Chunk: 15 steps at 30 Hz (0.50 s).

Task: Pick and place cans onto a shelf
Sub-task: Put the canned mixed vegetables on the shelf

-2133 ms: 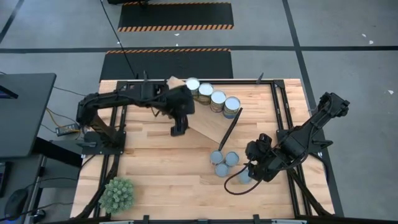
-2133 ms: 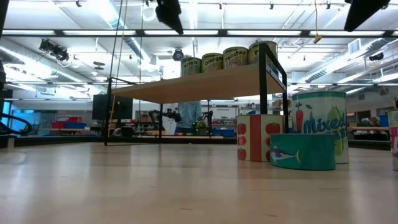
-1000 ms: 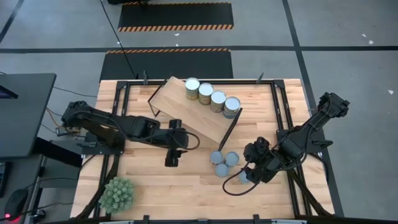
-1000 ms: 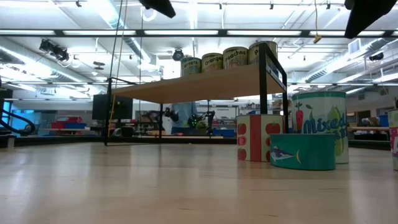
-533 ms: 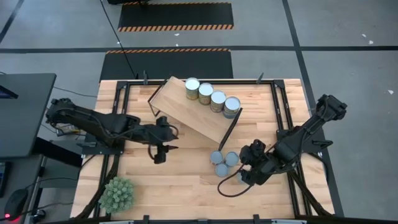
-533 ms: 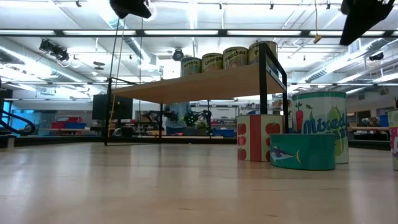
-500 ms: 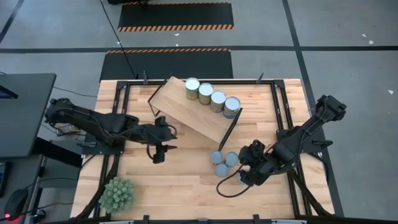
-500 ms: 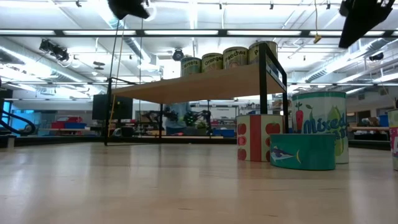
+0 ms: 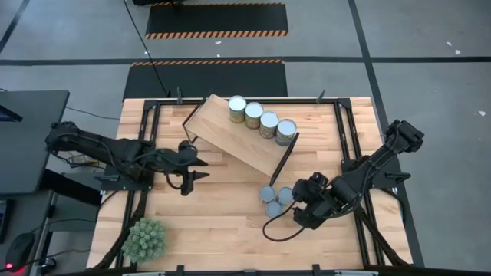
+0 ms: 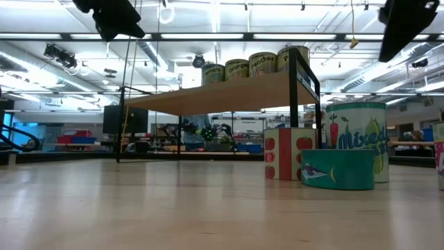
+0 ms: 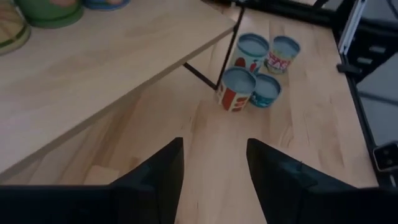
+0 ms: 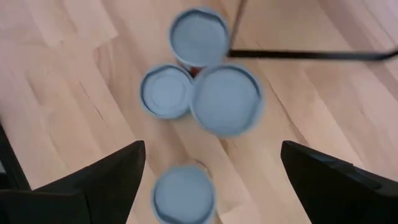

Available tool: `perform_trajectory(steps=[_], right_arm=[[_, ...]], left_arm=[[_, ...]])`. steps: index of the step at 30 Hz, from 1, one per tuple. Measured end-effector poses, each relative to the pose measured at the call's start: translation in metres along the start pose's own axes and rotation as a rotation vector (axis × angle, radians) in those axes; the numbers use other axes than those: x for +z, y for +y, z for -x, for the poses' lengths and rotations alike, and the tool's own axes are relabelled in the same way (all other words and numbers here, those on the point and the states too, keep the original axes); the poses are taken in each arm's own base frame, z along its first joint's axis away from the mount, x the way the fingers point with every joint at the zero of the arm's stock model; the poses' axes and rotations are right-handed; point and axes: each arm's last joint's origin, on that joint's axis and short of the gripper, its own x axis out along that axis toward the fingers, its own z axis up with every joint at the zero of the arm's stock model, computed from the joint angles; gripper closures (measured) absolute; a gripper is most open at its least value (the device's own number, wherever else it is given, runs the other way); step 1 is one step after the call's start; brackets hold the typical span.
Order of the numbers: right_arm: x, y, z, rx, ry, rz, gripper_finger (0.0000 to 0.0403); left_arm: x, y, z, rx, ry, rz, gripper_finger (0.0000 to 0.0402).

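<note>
The light-wood shelf [image 9: 230,136] stands skewed on black legs, with several cans [image 9: 261,118] in a row on its far edge; they also show in the low view [image 10: 250,65]. Several more cans [image 9: 275,199] stand upright on the tabletop by the shelf's right leg. My right gripper [image 9: 299,213] hovers over them, wide open [image 12: 211,180]; one blue-topped can [image 12: 183,194] lies below the gap and the other three [image 12: 205,93] just beyond. My left gripper [image 9: 193,181] is open and empty [image 11: 214,168] above the table, left of the shelf.
A spiky green plant ball [image 9: 144,239] sits at the table's near left corner. Black frame rails [image 9: 345,138] run along the table's sides. Bare tabletop [image 9: 215,222] lies between the plant and the loose cans.
My left gripper has drawn back from beside the shelf toward the table's left edge and turned, still open and empty. My right gripper has shifted a little toward the left, closer over the loose cans. The cans and shelf have not moved.
</note>
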Motion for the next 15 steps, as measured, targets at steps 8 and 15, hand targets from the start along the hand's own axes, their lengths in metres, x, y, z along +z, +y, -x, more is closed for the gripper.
perform_trajectory(steps=[8, 15], right_arm=[[-0.012, -0.010, 0.017, -0.033, -0.006, -0.092, 0.0021], [-0.028, -0.023, 0.017, -0.019, -0.027, -0.165, 0.0021]], left_arm=[[-0.006, 0.006, 0.001, 0.004, -0.042, 0.080, 0.0221], [-0.006, 0.006, 0.000, 0.018, -0.054, 0.084, 0.0221]])
